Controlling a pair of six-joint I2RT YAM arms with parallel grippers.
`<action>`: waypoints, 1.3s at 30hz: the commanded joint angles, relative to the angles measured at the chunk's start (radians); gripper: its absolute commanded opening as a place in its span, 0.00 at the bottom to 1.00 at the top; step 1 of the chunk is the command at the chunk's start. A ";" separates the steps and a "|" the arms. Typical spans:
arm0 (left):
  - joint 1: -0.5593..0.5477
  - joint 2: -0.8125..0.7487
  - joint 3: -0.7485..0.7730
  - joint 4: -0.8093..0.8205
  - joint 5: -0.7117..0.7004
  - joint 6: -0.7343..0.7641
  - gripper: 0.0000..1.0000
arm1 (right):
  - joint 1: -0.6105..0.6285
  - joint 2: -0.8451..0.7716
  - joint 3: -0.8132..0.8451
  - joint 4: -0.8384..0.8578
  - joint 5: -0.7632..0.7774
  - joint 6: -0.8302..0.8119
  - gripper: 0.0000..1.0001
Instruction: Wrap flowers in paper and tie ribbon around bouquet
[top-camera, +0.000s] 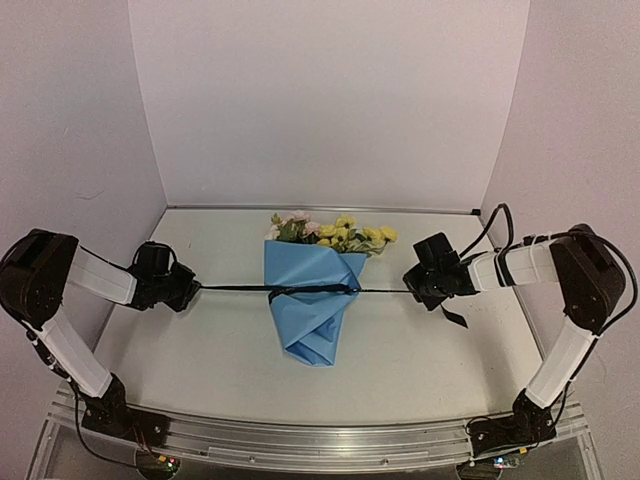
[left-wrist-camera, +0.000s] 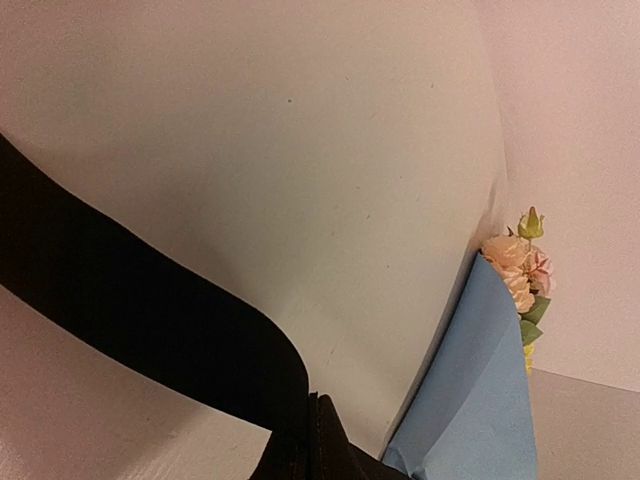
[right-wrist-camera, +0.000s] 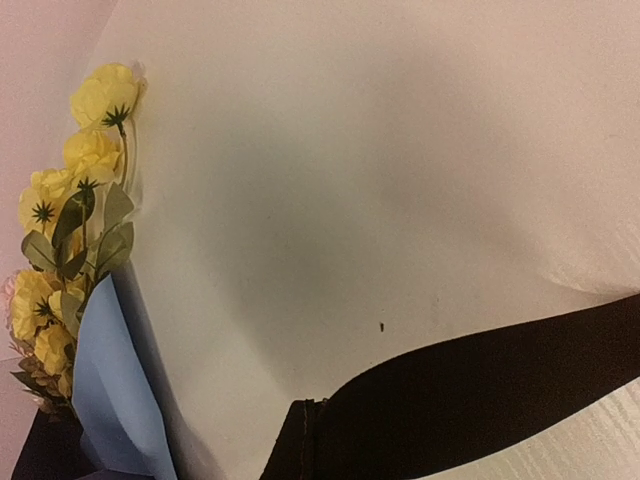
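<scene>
Left pincer (top-camera: 192, 289) and right pincer (top-camera: 409, 287) face each other, both clamped.

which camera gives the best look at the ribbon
Top external: the ribbon shows along its run there, stretched taut from the left tool across the paper to the right tool. Each wrist view catches only a close, blurred black strip of it.

Two robot arms, a left arm (top-camera: 95, 275) and a right arm (top-camera: 520, 265), two grippers, a left gripper (top-camera: 190, 290) and a right gripper (top-camera: 410, 284), one black ribbon (top-camera: 235, 288), one sheet of light blue paper (top-camera: 310, 300), one bunch of flowers (top-camera: 340, 233), one white table (top-camera: 420, 350)
</scene>
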 joint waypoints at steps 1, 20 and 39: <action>0.056 -0.043 0.001 -0.048 -0.048 0.038 0.00 | -0.045 -0.060 -0.032 -0.096 0.115 -0.051 0.00; 0.278 -0.088 0.024 -0.182 -0.043 0.161 0.00 | -0.214 -0.189 -0.146 -0.141 0.128 -0.106 0.00; 0.395 -0.090 0.051 -0.213 -0.011 0.221 0.00 | -0.366 -0.284 -0.175 -0.203 0.058 -0.116 0.00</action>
